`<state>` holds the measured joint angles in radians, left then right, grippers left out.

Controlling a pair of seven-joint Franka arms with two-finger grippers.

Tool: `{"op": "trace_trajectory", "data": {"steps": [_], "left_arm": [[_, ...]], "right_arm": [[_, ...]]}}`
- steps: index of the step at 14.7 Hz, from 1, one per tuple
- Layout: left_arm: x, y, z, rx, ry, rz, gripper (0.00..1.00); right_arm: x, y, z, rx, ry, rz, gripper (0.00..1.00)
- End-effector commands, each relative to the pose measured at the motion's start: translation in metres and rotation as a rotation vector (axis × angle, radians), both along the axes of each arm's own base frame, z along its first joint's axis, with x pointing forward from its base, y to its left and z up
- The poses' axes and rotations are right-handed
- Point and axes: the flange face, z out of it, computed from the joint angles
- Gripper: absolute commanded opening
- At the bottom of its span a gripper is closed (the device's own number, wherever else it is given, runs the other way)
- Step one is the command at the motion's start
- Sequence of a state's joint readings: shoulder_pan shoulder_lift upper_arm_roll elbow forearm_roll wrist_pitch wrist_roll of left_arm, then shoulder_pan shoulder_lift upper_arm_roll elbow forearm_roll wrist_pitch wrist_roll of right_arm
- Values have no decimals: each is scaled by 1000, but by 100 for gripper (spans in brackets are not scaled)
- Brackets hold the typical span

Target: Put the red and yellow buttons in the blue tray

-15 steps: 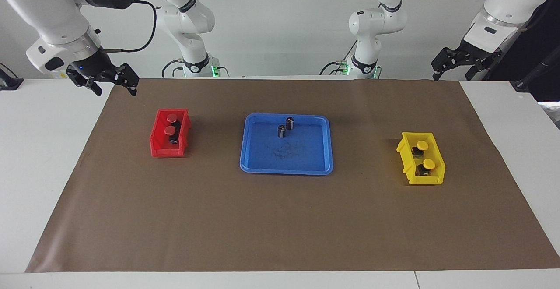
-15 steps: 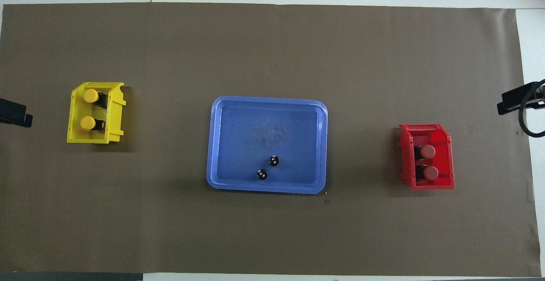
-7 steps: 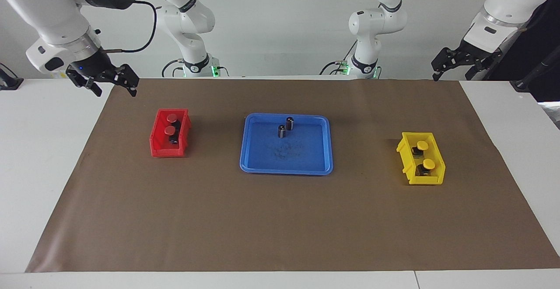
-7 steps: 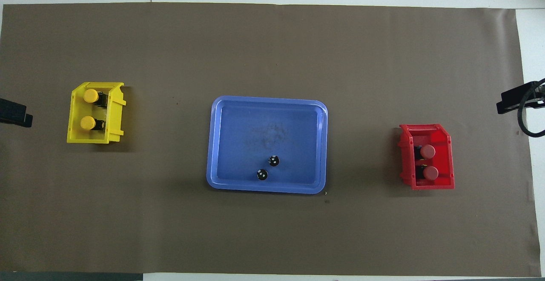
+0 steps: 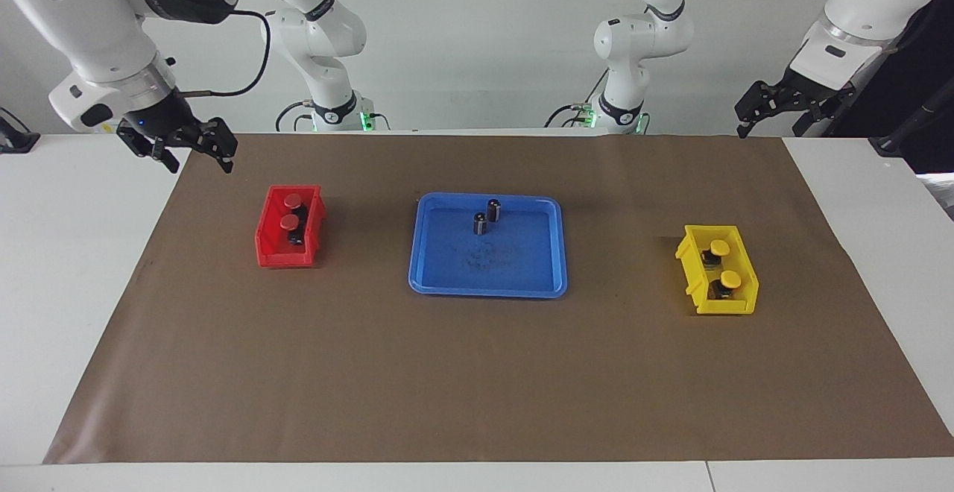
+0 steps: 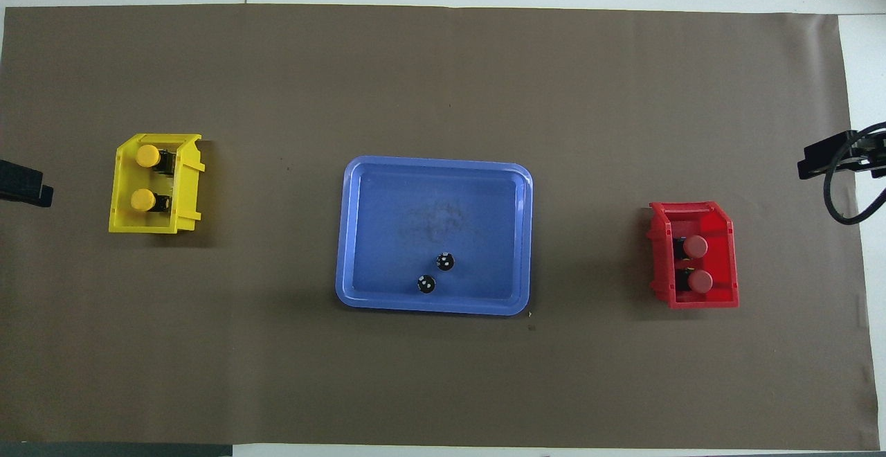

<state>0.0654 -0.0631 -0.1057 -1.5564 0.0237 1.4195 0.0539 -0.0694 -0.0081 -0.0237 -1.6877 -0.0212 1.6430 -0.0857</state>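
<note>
Two red buttons (image 5: 294, 200) (image 5: 289, 222) lie in the small red bin (image 5: 287, 256) toward the right arm's end. Two yellow buttons (image 5: 719, 247) (image 5: 731, 279) lie in the small yellow bin (image 5: 727, 306) toward the left arm's end. The blue tray (image 5: 488, 292) sits mid-table between the bins. My right gripper (image 5: 199, 164) is open and empty, in the air over the mat's side edge by the red bin. My left gripper (image 5: 769, 130) is open and empty, raised over the mat's edge by the yellow bin, waiting. In the overhead view the red buttons (image 6: 695, 246) and yellow buttons (image 6: 147, 156) show in their bins.
Two dark capless cylinders (image 5: 494, 209) (image 5: 480, 223) stand in the blue tray, at its side nearer to the robots. A brown mat (image 5: 477, 388) covers the white table. Two more robot arms (image 5: 328, 37) stand at the back.
My right gripper has turned a little and shifted slightly inward over the mat's side edge. The left arm, bins, tray and buttons have not moved.
</note>
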Motion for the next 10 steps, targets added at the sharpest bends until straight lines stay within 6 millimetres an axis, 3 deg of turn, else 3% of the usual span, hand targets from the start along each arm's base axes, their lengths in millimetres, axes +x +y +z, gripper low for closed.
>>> {"op": "trace_trajectory", "data": {"steps": [1,4,6,8,10], "left_arm": [[-8,0,1,-13,7,-9,100],[-8,1,1,-13,5,-8,100],[-8,1,1,-13,5,-8,100],[-8,0,1,-13,5,-9,100],[-8,0,1,-13,5,-9,100]], "right_arm": [[-30,23,-56,8,-37,54,81],[-28,32,-109,10,0,69,81],[-36,31,-140,11,1,74,80],[-44,31,-164,19,7,73,77],[-52,31,-176,37,4,69,77]]}}
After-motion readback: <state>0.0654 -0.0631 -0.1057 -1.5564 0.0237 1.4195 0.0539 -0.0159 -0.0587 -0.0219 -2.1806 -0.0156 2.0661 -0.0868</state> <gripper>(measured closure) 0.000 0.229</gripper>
